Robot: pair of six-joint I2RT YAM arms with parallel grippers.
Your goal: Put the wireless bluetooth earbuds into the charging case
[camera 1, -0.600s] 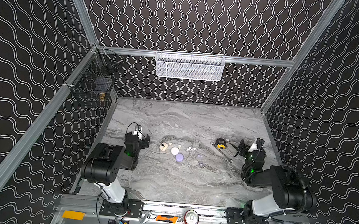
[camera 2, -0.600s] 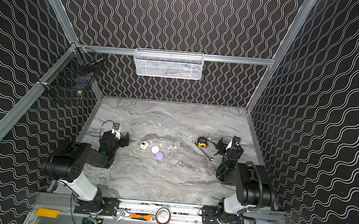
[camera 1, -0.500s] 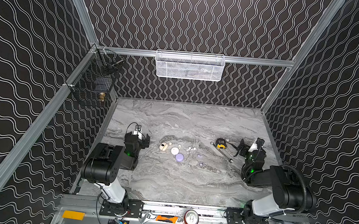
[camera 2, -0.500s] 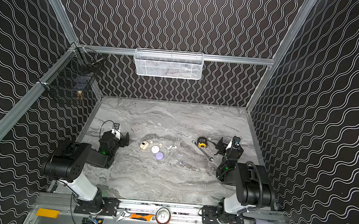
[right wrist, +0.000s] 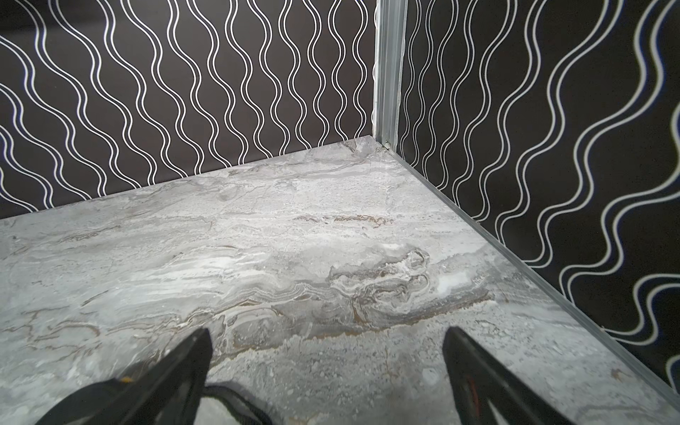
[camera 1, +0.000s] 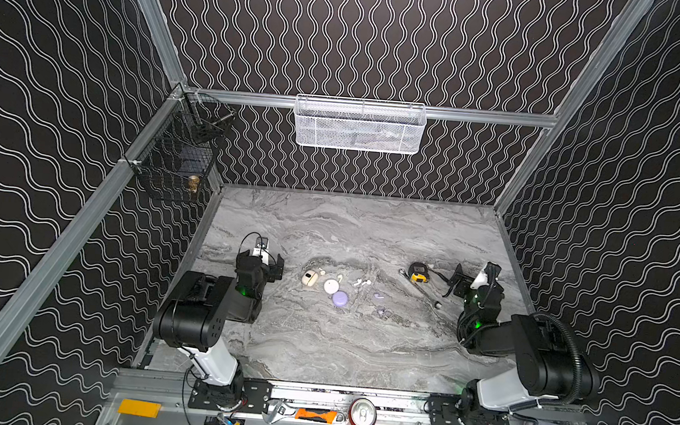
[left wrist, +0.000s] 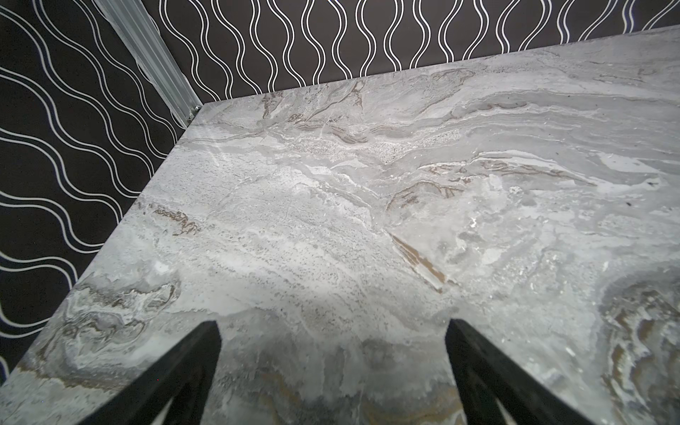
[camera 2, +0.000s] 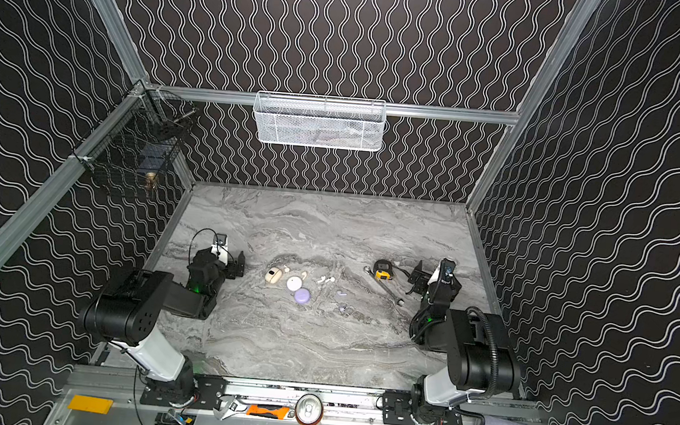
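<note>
Okay, both arms sit low at opposite sides of the bench (camera 1: 328, 229).

Left tool (left wrist: 333, 327): fingers wide apart, nothing between them, only bare bench under it in the left wrist view.

Right tool (right wrist: 326, 332): fingers wide apart too, empty, facing the bench's far corner.

All the earbuds lie loose mid-bench, between the arms and well clear of both tools.
- The white earbuds (camera 1: 362, 282) lie side by side, just right of the cases.
- The lilac earbuds (camera 1: 378, 295) are further right, apart from each other, one nearer the front.
- A cream earbud (camera 1: 321, 271) is just beside the cream case (camera 1: 309, 278).

The cream case, white case (camera 1: 331, 286) and lilac case (camera 1: 340, 299) form a tight diagonal row. Can't tell whether the lids are open.

A tape measure (camera 1: 418, 272) and a wrench (camera 1: 421, 288) lie near the right tool.
</note>
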